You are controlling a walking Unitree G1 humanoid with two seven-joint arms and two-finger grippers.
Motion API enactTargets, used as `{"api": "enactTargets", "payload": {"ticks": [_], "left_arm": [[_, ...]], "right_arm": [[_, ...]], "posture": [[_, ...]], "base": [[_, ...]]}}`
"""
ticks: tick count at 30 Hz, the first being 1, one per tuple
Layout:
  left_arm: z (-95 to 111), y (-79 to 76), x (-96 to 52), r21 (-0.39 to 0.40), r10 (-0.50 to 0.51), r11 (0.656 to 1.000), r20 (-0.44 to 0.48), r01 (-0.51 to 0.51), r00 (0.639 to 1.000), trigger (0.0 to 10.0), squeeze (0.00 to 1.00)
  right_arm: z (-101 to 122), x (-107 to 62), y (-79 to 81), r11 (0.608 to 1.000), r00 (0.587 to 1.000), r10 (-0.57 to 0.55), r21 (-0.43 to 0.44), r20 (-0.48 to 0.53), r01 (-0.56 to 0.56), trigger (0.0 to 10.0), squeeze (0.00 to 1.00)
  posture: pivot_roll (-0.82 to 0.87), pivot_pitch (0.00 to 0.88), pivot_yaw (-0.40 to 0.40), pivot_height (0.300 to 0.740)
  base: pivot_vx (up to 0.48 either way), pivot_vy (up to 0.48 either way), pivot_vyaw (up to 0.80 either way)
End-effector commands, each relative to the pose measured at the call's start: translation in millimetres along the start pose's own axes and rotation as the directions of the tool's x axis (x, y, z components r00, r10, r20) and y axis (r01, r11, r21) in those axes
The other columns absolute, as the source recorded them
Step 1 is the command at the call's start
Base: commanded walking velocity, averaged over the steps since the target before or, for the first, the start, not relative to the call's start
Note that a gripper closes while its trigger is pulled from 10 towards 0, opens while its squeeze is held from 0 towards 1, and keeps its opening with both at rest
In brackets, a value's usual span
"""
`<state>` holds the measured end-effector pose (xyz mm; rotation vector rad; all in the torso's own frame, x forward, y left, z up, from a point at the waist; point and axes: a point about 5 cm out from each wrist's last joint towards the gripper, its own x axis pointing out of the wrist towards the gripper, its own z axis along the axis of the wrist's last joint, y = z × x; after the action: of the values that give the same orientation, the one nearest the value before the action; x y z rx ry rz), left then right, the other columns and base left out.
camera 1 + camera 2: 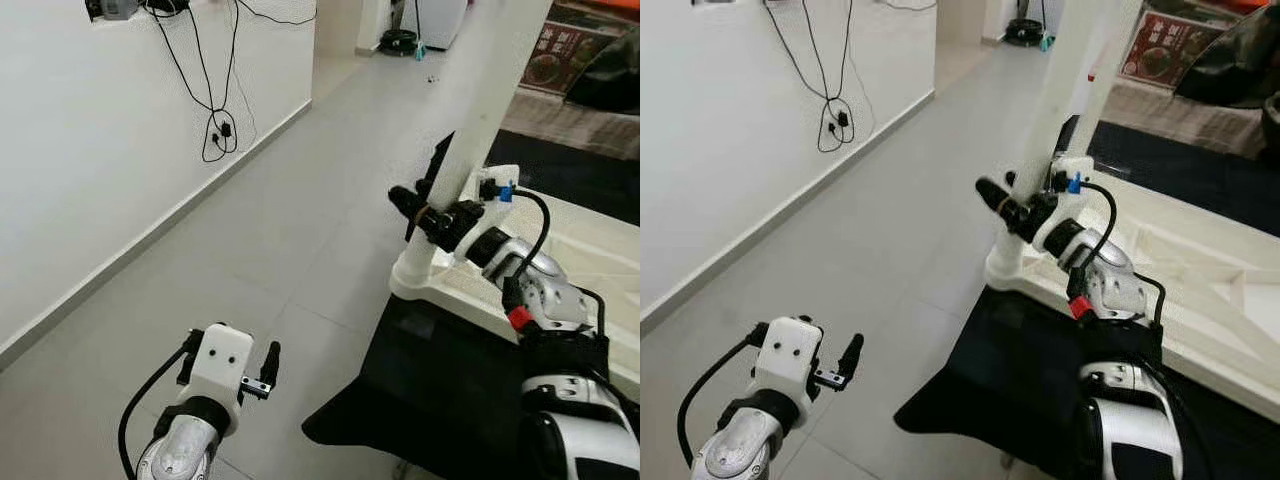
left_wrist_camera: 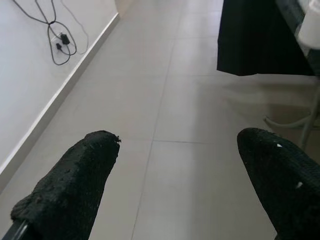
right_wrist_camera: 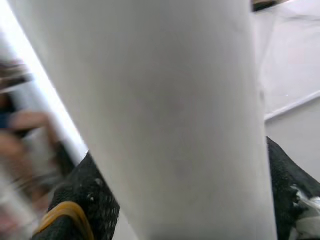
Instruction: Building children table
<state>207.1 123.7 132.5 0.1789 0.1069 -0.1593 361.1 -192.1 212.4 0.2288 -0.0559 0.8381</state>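
Currently right hand [image 1: 432,212] is clamped around the smooth white cylindrical plastic table leg [image 1: 478,120], low on the shaft, just above where it seats in the corner socket of the upturned white moulded plastic tabletop [image 1: 590,250] lying on a black cloth-covered counter [image 1: 440,390]. Left hand [image 1: 262,372] hangs idle over the glossy grey tiled floor [image 1: 280,230], fingers apart. Risk: leg looks tilted; slick round plastic could slip or rotate in the padded fingers, cross-seating the socket or shifting the tabletop.

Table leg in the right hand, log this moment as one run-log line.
right hand: shut on white table leg | leg: seated in upturned tabletop corner | left hand: open, idle above floor
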Motion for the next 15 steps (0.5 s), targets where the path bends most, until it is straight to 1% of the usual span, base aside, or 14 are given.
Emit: {"api": "enactTargets", "payload": {"ticks": [1, 2, 3, 4, 5, 7, 8, 9, 10, 11, 12, 13, 14, 15], "left_arm": [[-4.1, -0.2, -0.8, -0.001, -0.003, 1.000, -0.022, 0.003, 1.000, 10.0, 0.00], [-4.1, -0.1, -1.1, 0.000, -0.002, 1.000, -0.022, 0.002, 1.000, 10.0, 0.00], [-4.0, 0.0, -1.3, 0.000, -0.002, 1.000, -0.021, 0.002, 1.000, 10.0, 0.00], [-4.0, 0.0, -1.5, 0.000, -0.002, 1.000, -0.021, 0.002, 1.000, 10.0, 0.00], [-4.2, 0.3, -1.8, -0.001, -0.001, 1.000, -0.021, 0.001, 1.000, 10.0, 0.00], [-4.2, 0.3, -1.8, -0.001, -0.001, 1.000, -0.021, 0.001, 1.000, 10.0, 0.00], [-4.3, 0.5, -1.9, 0.000, 0.000, 1.000, -0.021, 0.000, 1.000, 10.0, 0.00], [-4.3, 0.5, -1.9, 0.000, 0.000, 1.000, -0.021, 0.000, 1.000, 10.0, 0.00], [-4.3, 0.9, -2.0, -0.001, 0.001, 1.000, -0.022, -0.001, 1.000, 10.0, 0.00], [-4.3, 0.9, -2.0, -0.001, 0.001, 1.000, -0.022, -0.001, 1.000, 10.0, 0.00], [-4.4, 1.2, -1.8, -0.002, 0.000, 1.000, -0.022, 0.000, 1.000, 10.0, 0.00], [-4.5, 1.0, -1.4, -0.002, -0.002, 1.000, -0.023, 0.002, 1.000, 10.0, 0.00], [-4.8, 0.9, -1.0, -0.003, -0.003, 1.000, -0.024, 0.003, 1.000, 10.0, 0.00], [-5.0, 0.8, -0.7, -0.003, -0.004, 1.000, -0.024, 0.004, 1.000, 10.0, 0.00]], "right_arm": [[-6.5, 11.7, 10.9, 0.992, 0.992, 0.121, 0.032, -0.033, -0.120, 10.0, 0.00], [-8.9, 16.7, 11.6, 0.992, 0.991, 0.124, 0.017, -0.051, -0.123, 10.0, 0.00], [-8.9, 22.2, 9.6, 0.996, 0.995, 0.084, -0.009, -0.045, -0.084, 0.0, 0.00], [-8.7, 26.0, 8.2, 0.998, 0.998, 0.053, -0.027, -0.038, -0.054, 0.0, 0.00], [-8.4, 29.2, 4.8, 0.997, 0.999, -0.024, -0.073, -0.039, 0.021, 0.0, 0.00], [-8.4, 29.2, 4.8, 0.997, 0.999, -0.024, -0.073, -0.039, 0.021, 0.0, 0.00], [-7.6, 30.6, 0.4, 0.991, 0.995, -0.095, -0.096, -0.031, 0.092, 0.0, 0.00], [-7.6, 30.6, 0.4, 0.991, 0.995, -0.095, -0.096, -0.031, 0.092, 0.0, 0.00], [-7.6, 29.2, -6.1, 0.970, 0.978, -0.204, -0.140, -0.032, 0.198, 0.0, 0.00], [-7.6, 29.2, -6.1, 0.970, 0.978, -0.204, -0.140, -0.032, 0.198, 0.0, 0.00], [-7.3, 23.5, -14.3, 0.940, 0.950, -0.312, -0.149, -0.016, 0.306, 0.0, 0.00], [-7.9, 14.8, -22.6, 0.893, 0.906, -0.422, -0.172, -0.007, 0.415, 0.0, 0.00], [-8.2, 5.6, -29.1, 0.839, 0.855, -0.519, -0.186, 0.011, 0.512, 0.0, 0.00], [-8.5, -3.8, -35.5, 0.773, 0.790, -0.612, -0.188, 0.026, 0.605, 0.0, 0.00]], "posture": [[0.13, 0.102, -0.082, 0.740], [0.14, 0.102, -0.084, 0.740], [0.14, 0.102, -0.084, 0.740], [0.14, 0.102, -0.084, 0.740], [0.14, 0.105, -0.084, 0.740], [0.14, 0.105, -0.084, 0.740], [0.14, 0.105, -0.083, 0.740], [0.14, 0.105, -0.083, 0.740], [0.13, 0.107, -0.081, 0.740], [0.13, 0.107, -0.081, 0.740], [0.13, 0.107, -0.079, 0.740], [0.12, 0.109, -0.076, 0.740], [0.12, 0.105, -0.075, 0.740], [0.12, 0.105, -0.074, 0.740]], "base": [[0.000, 0.000, 0.00], [0.000, 0.000, 0.00], [0.000, 0.000, 0.00], [0.000, 0.000, 0.00], [0.000, 0.000, 0.00], [0.000, 0.000, 0.00], [0.000, 0.000, 0.00], [0.000, 0.000, 0.00], [0.000, 0.000, 0.00], [0.000, 0.000, 0.00], [0.000, 0.000, 0.00], [0.000, 0.000, 0.00], [0.000, 0.000, 0.00], [0.000, 0.000, 0.00]]}}
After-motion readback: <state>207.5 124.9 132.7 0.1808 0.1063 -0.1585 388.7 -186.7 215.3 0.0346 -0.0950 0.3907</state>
